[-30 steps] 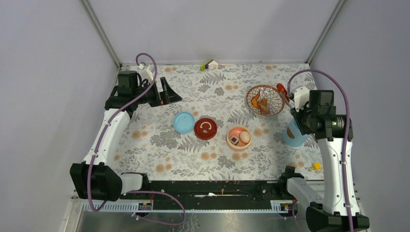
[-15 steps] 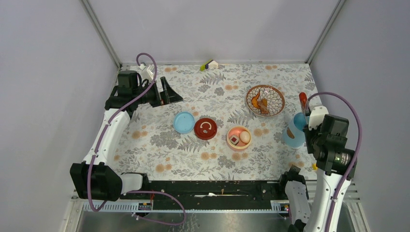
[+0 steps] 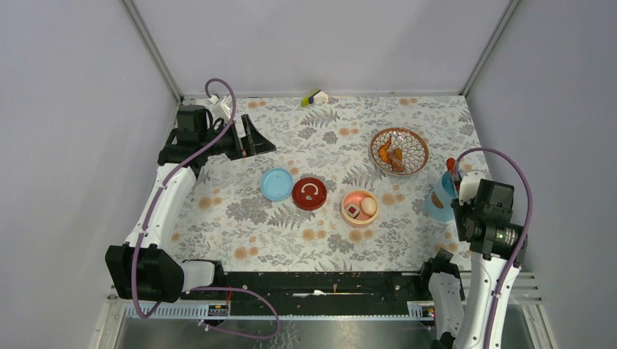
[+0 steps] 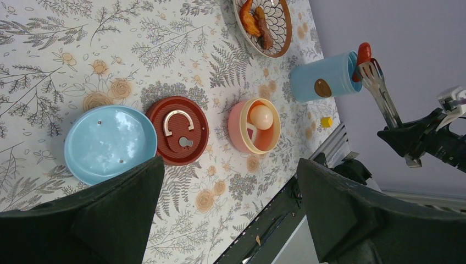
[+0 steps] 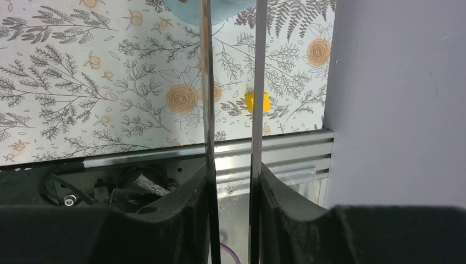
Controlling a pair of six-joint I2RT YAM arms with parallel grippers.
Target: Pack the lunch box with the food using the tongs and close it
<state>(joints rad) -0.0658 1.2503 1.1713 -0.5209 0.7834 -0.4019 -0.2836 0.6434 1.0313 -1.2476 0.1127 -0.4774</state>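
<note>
Right gripper pinches the tongs mid-arm, squeezing them near parallel, tips by the light-blue shell; something red at the tips, food or coating, I cannot tell; left gripper spread wide, parked far left, out of the way; pink bowl mid-table holds the egg; orange pieces on the patterned dish, likely next.

Egg in bowl, dish behind
</note>
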